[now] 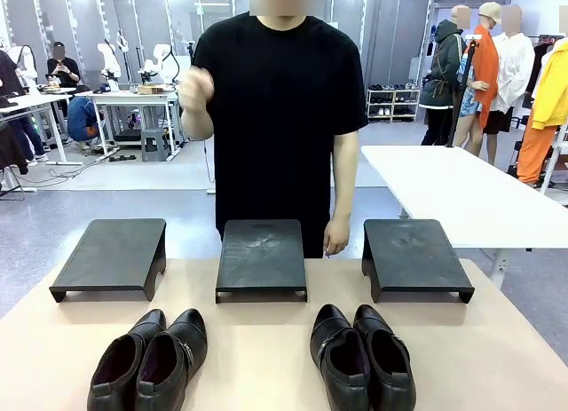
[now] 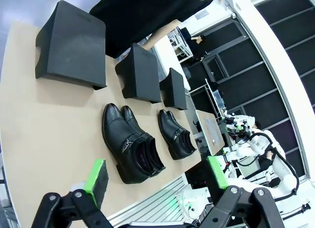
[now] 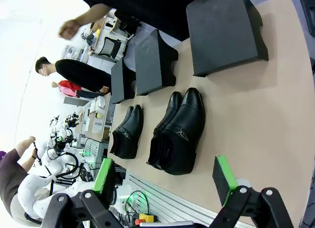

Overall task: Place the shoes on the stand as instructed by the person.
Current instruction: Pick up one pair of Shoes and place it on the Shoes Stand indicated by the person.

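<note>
Two pairs of glossy black shoes stand on the tan table's near side: the left pair (image 1: 151, 362) and the right pair (image 1: 362, 358), toes toward the person. Beyond them are three black stands, left (image 1: 111, 256), middle (image 1: 261, 258) and right (image 1: 415, 258). The person (image 1: 280, 118) stands behind the middle stand, one hand (image 1: 197, 90) raised at chest height, the other (image 1: 336, 236) hanging by the middle stand's far right corner. My left gripper (image 2: 156, 174) hangs open high up, off to the side of the left pair (image 2: 132, 144). My right gripper (image 3: 164, 178) is open off to the side of the right pair (image 3: 179, 132).
A white table (image 1: 461, 193) stands behind on the right. Bare table surface (image 1: 257, 358) lies between the two pairs and in front of the stands. Other people and workbenches are far back in the room.
</note>
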